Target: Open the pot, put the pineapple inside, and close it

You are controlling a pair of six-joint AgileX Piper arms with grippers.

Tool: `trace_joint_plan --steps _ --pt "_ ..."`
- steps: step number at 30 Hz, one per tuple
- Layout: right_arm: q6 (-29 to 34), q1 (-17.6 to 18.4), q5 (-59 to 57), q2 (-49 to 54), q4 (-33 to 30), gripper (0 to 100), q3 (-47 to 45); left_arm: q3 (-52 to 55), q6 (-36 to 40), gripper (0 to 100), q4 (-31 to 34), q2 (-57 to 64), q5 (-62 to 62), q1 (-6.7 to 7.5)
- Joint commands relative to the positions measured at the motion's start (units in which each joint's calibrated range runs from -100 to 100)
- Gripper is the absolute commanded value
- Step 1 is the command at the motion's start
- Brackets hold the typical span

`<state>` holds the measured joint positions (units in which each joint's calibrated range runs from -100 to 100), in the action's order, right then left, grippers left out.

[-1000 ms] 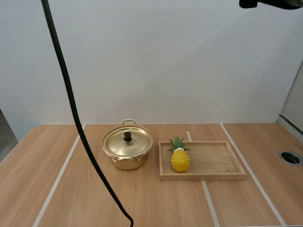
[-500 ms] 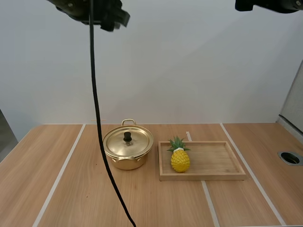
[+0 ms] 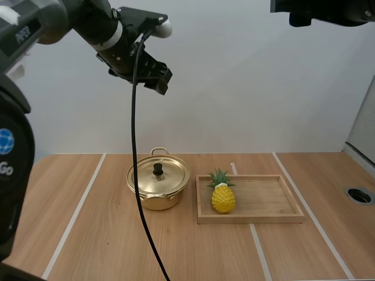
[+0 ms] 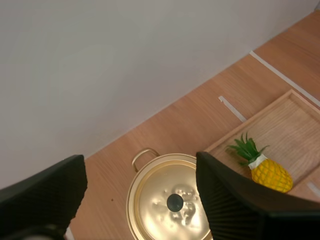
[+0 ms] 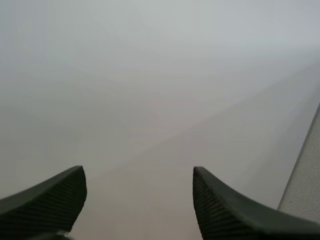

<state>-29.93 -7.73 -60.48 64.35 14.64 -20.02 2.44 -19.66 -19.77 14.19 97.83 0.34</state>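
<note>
A gold pot [image 3: 158, 186] stands on the table with its lid [image 3: 159, 174] on, a black knob [image 3: 157, 170] at the middle. Right of it a yellow pineapple [image 3: 222, 196] with green leaves lies on its side at the left end of a wooden tray [image 3: 263, 199]. My left gripper [image 3: 160, 80] hangs high above the pot. Its wrist view looks down between open fingers [image 4: 220, 200] at the lid [image 4: 172, 202], with the pineapple [image 4: 265, 171] in the tray [image 4: 295, 125] beside it. My right arm [image 3: 328, 9] is high at the back right, its gripper [image 5: 137, 170] open and facing the wall.
Pale tape lines [image 3: 73, 216] run front to back across the wooden table. A round metal-rimmed hole [image 3: 359, 195] sits near the table's right edge. Bare wood lies in front of the pot and tray.
My left arm has swung into the high view from the upper left and come down and rightward over the pot. The right arm has edged a little left. Pot and pineapple have not moved.
</note>
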Motion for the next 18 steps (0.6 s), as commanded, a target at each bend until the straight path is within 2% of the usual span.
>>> trace_joint_plan --steps 1,9,18 --pt "-0.3 -0.2 0.0 0.2 -0.2 100 0.6 -0.1 -0.2 100 -1.1 -3.3 2.2 0.02" --pt "-0.3 -0.2 -2.3 0.2 -0.2 100 0.6 -0.1 3.1 100 0.3 -10.5 2.2 0.02" --pt "-0.3 -0.2 -3.0 0.2 -0.3 100 0.6 -0.1 3.4 100 -0.2 -15.6 2.2 0.17"
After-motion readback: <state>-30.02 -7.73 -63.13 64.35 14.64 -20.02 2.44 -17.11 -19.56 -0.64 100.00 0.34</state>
